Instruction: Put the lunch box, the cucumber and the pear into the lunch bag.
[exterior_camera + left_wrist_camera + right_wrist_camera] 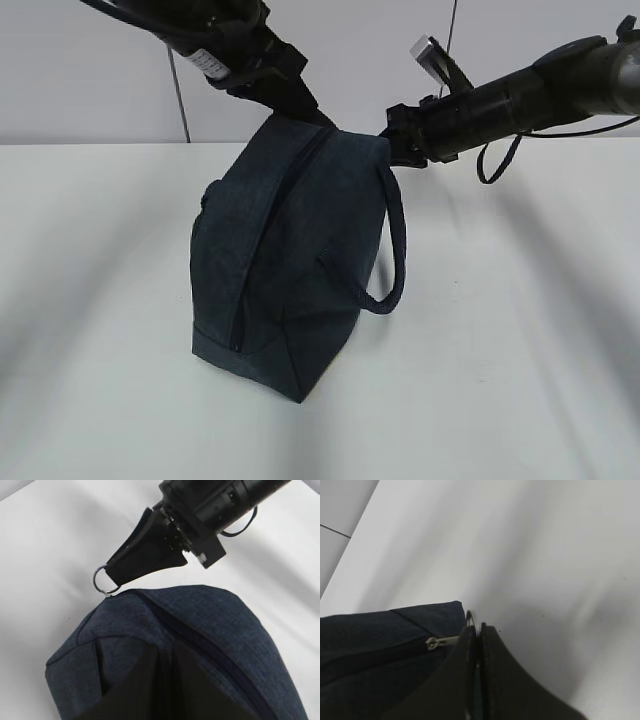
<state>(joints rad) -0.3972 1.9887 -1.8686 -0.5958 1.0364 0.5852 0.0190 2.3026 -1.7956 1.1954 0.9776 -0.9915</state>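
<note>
- the lunch bag (290, 260) stands upright near the middle of the white table (520, 380), a little toward its back edge, resting on its flat base.
- its long axis runs up and down; the rounded top points up toward the arms, and the zipper line climbs one side face and curves over the crown.
- the strap handle (395, 250) hangs in a loop on the bag's right side.
- the right gripper (477, 630) has its jaws pressed together on the silver ring pull (104, 581), right at the bag's top corner; the zipper slider sits just beside it.
- the left gripper (300, 105) is at the top of the bag, with its dark fingers down over the fabric in the left wrist view; whether it is pinching cloth or just resting there cannot be told.
- the zipper looks closed along the whole stretch on show.
- no lunch box, cucumber or pear shows anywhere, so they are either inside or out of view; with the bag zipped and the ring gripped, this reads as the closing end of the job or the very start.
</note>
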